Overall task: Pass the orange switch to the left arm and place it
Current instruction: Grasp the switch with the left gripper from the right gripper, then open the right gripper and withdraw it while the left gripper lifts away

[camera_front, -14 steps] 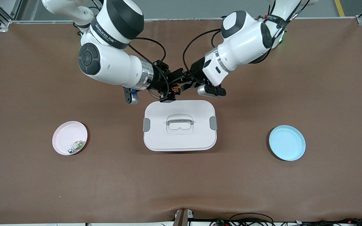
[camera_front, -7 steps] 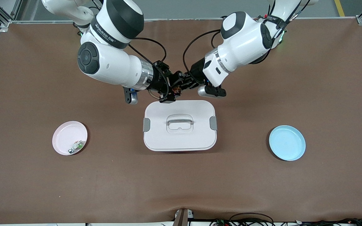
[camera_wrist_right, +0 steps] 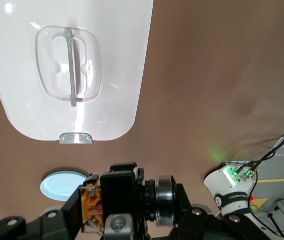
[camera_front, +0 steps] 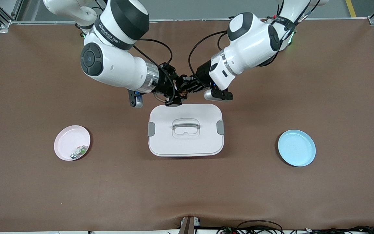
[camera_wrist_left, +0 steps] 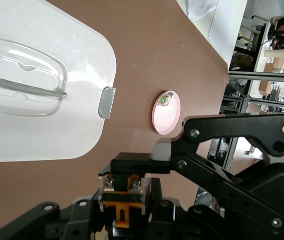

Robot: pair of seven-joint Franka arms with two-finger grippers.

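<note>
Claw to claw above the table beside the box [camera_front: 185, 130], my left claw [camera_front: 188, 88] and right claw [camera_front: 178, 91] both pinch the orange switch [camera_front: 183, 94], likely light, rigid, best gripped on its black flanks.

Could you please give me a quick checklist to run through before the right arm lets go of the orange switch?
1. Left pincer shut on the orange switch: ok.
2. Right pincer also shut on it, so both hold it: ok.
3. Handover is off the table, beside the box at its edge toward the robots' bases: ok.
4. Neither pincer touches the box lid: ok.
5. Blue plate, toward the left arm's end, is free to receive it: ok.
6. Pink plate holds only the green-and-white component: ok.
</note>
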